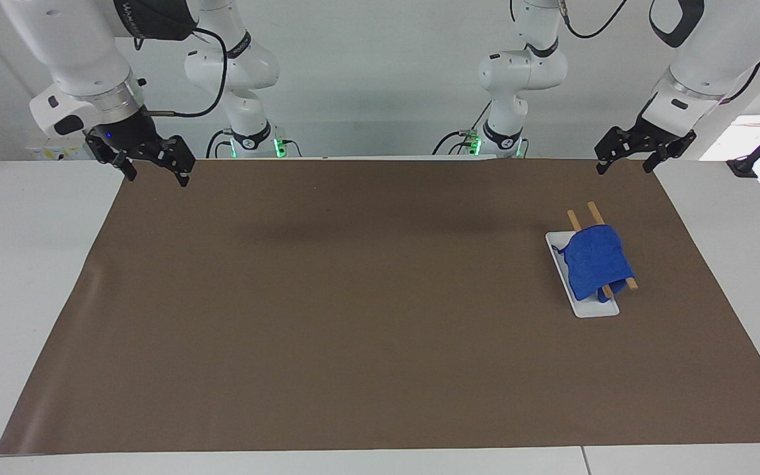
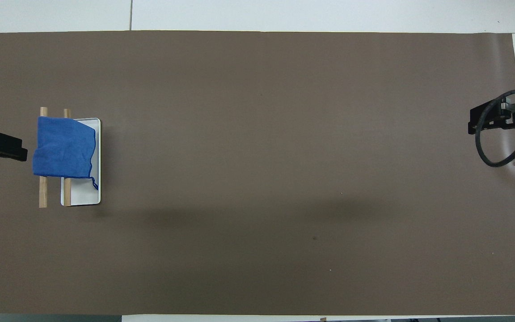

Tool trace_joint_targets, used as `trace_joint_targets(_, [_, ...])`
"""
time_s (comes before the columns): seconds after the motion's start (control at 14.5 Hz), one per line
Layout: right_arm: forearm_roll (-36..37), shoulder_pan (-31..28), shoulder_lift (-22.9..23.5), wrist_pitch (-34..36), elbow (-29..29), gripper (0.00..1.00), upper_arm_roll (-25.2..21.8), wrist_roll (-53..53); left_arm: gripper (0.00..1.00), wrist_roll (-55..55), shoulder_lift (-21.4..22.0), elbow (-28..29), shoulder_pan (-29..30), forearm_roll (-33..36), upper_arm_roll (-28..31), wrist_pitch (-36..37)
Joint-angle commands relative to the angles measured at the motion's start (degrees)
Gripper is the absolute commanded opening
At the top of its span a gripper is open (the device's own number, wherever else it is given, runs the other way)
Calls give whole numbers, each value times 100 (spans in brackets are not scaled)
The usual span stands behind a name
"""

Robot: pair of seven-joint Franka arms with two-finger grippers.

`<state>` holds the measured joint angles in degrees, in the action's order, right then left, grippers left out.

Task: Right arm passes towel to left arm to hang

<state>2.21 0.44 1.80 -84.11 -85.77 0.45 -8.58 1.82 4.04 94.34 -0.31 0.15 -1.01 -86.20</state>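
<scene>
The towel (image 1: 596, 262) hangs draped over two wooden rods (image 1: 595, 212) above a white tray (image 1: 592, 309), toward the left arm's end of the table. The rods run side by side, pointing away from the robots, and the towel's fold lies along them, so its long axis follows the rods; its sides drop to either flank. One flank falls onto the tray, where a thin blue loop (image 2: 94, 184) trails from a corner at the end nearer the robots. The bare rod ends stick out of the cloth at both ends.

The left gripper (image 1: 623, 163) hangs in the air over the mat's (image 1: 353, 316) short edge at its own end, with fingers spread and nothing between them, well apart from the towel. The right gripper (image 1: 157, 177) hangs over the mat's short edge at the right arm's end, fingers spread too and empty, its blue wrist light lit and a black cable (image 2: 492, 152) looping at the wrist
</scene>
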Motion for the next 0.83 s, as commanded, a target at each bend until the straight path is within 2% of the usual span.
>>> trace_joint_targets(0.0, [42,-79,-83,149,-28,100,43,102,100,91,44,14,-13,-59,40,-11])
trace_joint_targets(0.76, [42,-62,-92,141,-28,100,43,85,100,47,62,67,-57,-59,40,-2])
